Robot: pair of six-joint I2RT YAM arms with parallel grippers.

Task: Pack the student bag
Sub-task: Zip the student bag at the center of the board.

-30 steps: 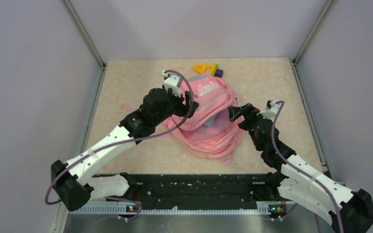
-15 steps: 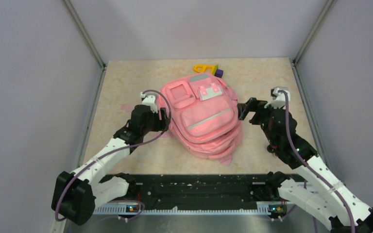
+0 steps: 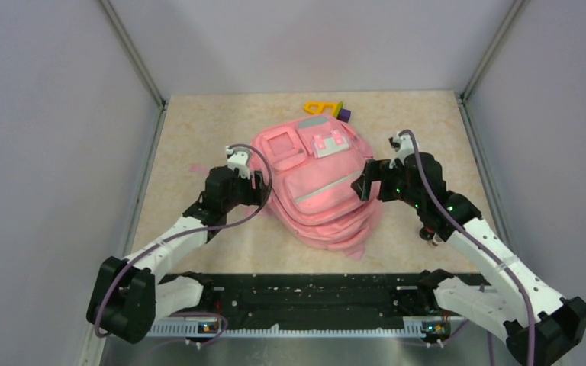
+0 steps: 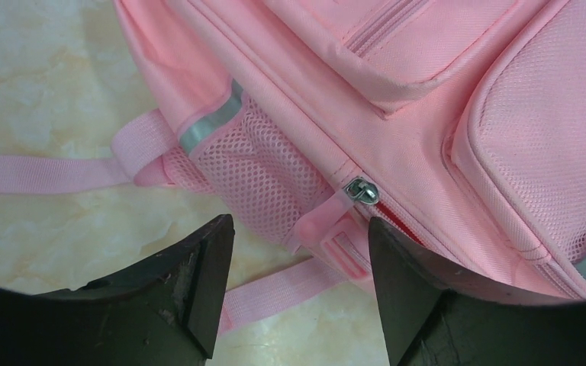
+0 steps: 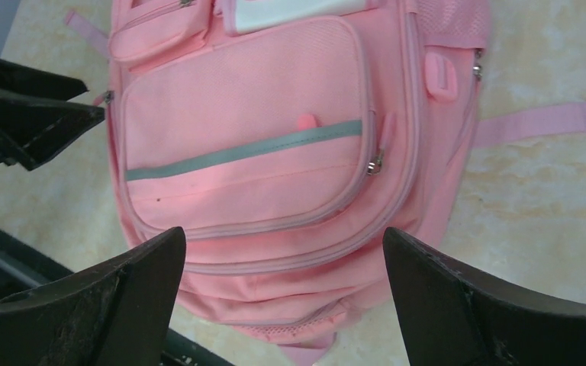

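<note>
Left gripper [image 3: 258, 185]: held spread and empty, just beside the left flank of the bag, low over the beige marbled desk [image 3: 191, 137].
Left flank of the bag: a pink mesh side pocket [image 4: 252, 175], a grey reflective strip and a silver zip pull [image 4: 361, 191] are seen from the left wrist. A thin dark-red gap beside the pull suggests the zip is not fully closed.
Student bag: the large pink fabric backpack [image 3: 317, 183] is laid flat on its back at the middle of the desk, front pockets up, straps trailing.
Right gripper [image 3: 366, 181]: held wide apart, gripping nothing, at the bag's right edge.
Behind the bag: a yellow plastic toy [image 3: 322, 107] and a small purple block [image 3: 344, 114] are left on the desk, outside the bag.
Change: a second ago the bag was held open between both arms; it has since been let go and has dropped flat. The right gripper has been brought back in from a wider stance.
Meaning: the opening is now collapsed, so a closing step on the zip is judged likely.
</note>
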